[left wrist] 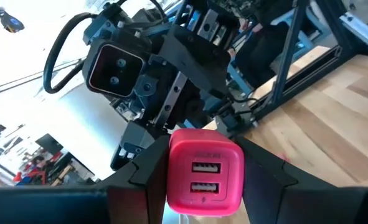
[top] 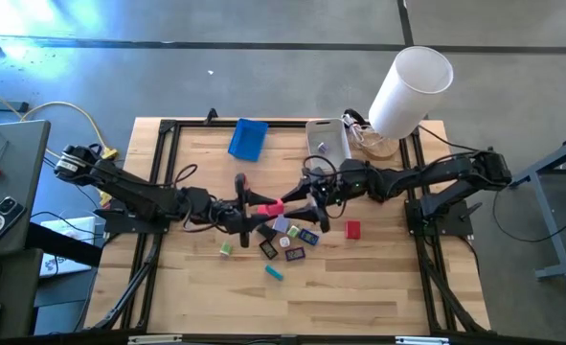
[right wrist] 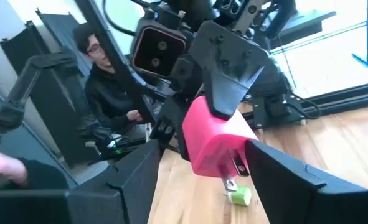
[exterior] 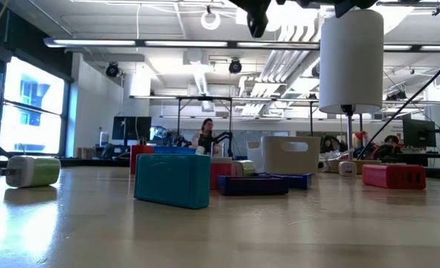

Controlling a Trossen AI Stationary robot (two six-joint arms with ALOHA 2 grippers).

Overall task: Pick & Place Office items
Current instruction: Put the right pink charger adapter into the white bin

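I see left gripper (left wrist: 205, 186) clamped on pink USB charger (left wrist: 205, 171), lifted above table (top: 359, 287). Right gripper (right wrist: 199, 171) jaws spread wide around charger, not touching.

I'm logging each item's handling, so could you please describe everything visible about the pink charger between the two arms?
The pink charger is a small, rounded, glossy plastic block with two USB ports on one face and metal plug prongs on the opposite end. The left gripper holds it by its sides, raised above the wooden table. The right gripper has open jaws around its pronged end; contact there is unclear.
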